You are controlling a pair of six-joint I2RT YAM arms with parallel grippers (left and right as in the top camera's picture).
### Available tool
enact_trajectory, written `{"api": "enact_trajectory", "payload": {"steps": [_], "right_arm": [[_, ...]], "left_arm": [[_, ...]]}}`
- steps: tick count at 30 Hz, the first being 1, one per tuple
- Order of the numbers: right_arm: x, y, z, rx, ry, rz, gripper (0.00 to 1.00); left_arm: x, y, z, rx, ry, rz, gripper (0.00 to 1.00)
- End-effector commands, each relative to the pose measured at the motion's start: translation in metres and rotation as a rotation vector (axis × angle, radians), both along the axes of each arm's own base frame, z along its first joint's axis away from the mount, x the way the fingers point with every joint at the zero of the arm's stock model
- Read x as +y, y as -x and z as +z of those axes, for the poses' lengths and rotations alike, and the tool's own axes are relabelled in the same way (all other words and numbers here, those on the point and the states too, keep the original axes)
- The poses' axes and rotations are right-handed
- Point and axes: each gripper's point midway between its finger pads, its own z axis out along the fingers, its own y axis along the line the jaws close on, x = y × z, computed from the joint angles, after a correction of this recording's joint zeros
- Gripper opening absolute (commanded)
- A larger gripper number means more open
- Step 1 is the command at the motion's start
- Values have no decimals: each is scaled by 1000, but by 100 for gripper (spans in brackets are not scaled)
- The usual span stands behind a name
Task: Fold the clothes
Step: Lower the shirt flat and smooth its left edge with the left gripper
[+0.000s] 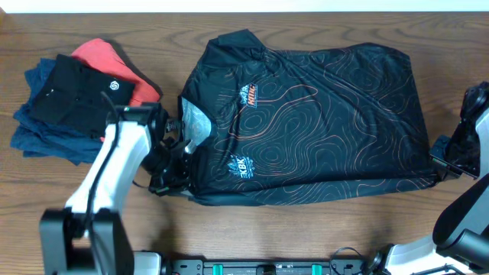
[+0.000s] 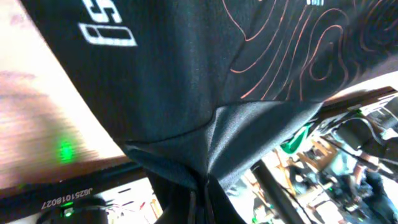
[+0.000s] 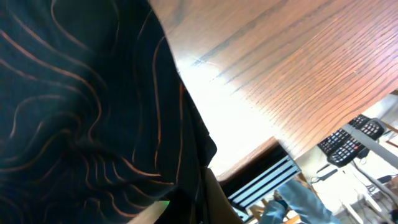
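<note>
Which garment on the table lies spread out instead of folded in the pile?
The black shirt with orange contour lines: it alone lies spread out. The plain black shirt, coral-red garment and navy garment sit folded in one stack beside it.

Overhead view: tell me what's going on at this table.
Two robot arms are handling a black jersey with orange contour lines, spread across the wooden table. The left gripper is shut on the fabric at the near corner of the collar end. The right gripper is shut on the near corner of the opposite end. Both are holding that near edge up for a fold. A pile of folded garments sits beside the left arm, with neither gripper on it.
</note>
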Motion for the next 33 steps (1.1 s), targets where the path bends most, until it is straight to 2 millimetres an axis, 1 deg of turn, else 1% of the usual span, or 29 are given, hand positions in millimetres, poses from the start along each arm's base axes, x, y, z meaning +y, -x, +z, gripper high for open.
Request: {"api": "enact_trajectory", "payload": {"steps": [1, 4, 6, 9, 17, 22, 27, 31, 33], "right_arm": [[-4, 1, 8, -37, 29, -40, 1], [-5, -8, 10, -95, 30, -40, 1], [0, -25, 7, -166, -15, -13, 1], [9, -50, 5, -273, -79, 41, 1], [3, -92, 9, -424, -22, 97, 1], [3, -109, 9, -469, -3, 120, 1], [4, -123, 3, -497, 7, 143, 1], [4, -136, -4, -519, 14, 159, 1], [6, -143, -9, -530, 4, 164, 2]], "left_arm": [[4, 4, 11, -74, -15, -1, 6], [3, -6, 19, -185, -9, 1, 6], [2, -24, 22, -285, -6, 22, 6], [0, -50, 24, -385, -4, 60, 6], [-3, -117, 21, -556, 11, 173, 6], [-5, -150, 14, -630, 24, 202, 6], [-6, -175, 6, -689, 33, 203, 6], [-7, -185, -2, -705, 35, 203, 6], [-5, -188, -9, -698, 20, 205, 6]]}}
